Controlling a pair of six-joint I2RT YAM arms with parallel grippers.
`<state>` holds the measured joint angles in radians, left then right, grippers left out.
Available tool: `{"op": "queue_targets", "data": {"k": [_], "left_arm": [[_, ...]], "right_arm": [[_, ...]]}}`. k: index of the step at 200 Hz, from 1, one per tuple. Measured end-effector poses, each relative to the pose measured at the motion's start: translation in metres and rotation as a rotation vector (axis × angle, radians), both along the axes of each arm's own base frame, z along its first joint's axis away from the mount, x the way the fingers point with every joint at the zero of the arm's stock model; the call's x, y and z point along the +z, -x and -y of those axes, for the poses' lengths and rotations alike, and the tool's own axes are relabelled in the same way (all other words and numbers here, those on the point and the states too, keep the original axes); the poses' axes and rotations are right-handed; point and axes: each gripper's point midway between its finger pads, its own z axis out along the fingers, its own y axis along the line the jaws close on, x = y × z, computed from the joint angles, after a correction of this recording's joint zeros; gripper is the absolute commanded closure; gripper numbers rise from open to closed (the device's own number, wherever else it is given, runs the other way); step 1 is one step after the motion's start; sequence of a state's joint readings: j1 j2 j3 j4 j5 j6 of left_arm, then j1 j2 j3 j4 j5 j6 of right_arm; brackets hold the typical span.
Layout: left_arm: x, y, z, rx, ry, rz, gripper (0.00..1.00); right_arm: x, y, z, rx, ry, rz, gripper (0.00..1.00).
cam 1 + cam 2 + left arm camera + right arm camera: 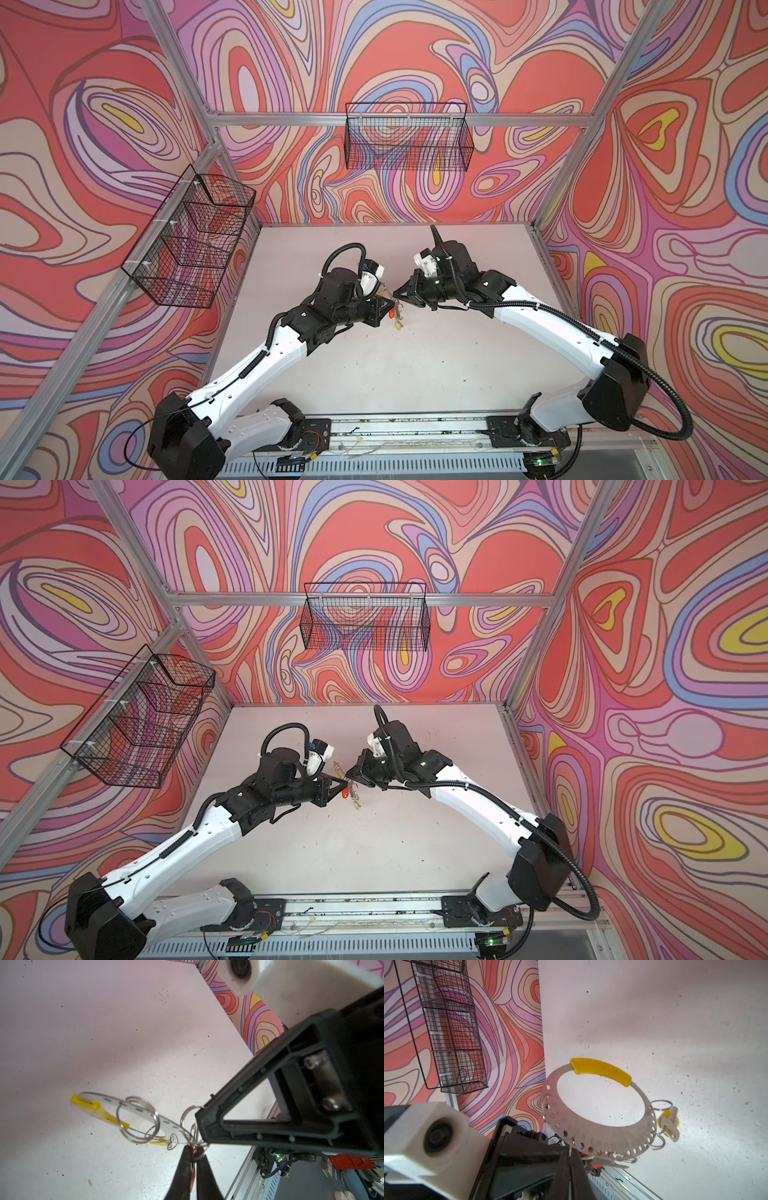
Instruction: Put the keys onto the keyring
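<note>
The keyring, a flat grey ring with a yellow arc, hangs in the air over the middle of the table, held between both grippers. My right gripper is shut on a small wire split ring at the keyring's rim. My left gripper is shut on the red-tagged key, whose red tag shows between the jaws, right against the split rings. The yellow-tagged key dangles from a split ring on the keyring's far side. In both top views the two gripper tips meet at the keyring.
A black wire basket hangs on the back wall and another wire basket on the left wall. The pale table carries nothing else. An aluminium rail with the arm bases runs along the front edge.
</note>
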<state>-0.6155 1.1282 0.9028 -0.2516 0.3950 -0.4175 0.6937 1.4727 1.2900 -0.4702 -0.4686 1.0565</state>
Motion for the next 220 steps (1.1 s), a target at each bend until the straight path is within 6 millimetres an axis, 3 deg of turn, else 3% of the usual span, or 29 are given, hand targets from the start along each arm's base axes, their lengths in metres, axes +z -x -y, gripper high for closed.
{"op": "queue_targets", "data": {"k": [74, 97, 139, 220], "left_arm": [[0.000, 0.007, -0.008, -0.001, -0.030, 0.007, 1.00], [-0.004, 0.009, -0.010, -0.006, -0.053, 0.002, 0.94], [0.002, 0.010, -0.010, -0.028, -0.055, -0.018, 0.94], [-0.007, 0.021, -0.021, -0.056, -0.093, -0.087, 0.66]], "right_arm": [[0.000, 0.006, -0.002, 0.037, -0.009, -0.010, 1.00], [-0.002, 0.010, -0.001, 0.058, 0.000, -0.013, 1.00], [0.005, 0.014, 0.000, 0.101, 0.024, 0.018, 1.00], [0.005, 0.018, 0.002, 0.140, 0.043, 0.043, 1.00]]}}
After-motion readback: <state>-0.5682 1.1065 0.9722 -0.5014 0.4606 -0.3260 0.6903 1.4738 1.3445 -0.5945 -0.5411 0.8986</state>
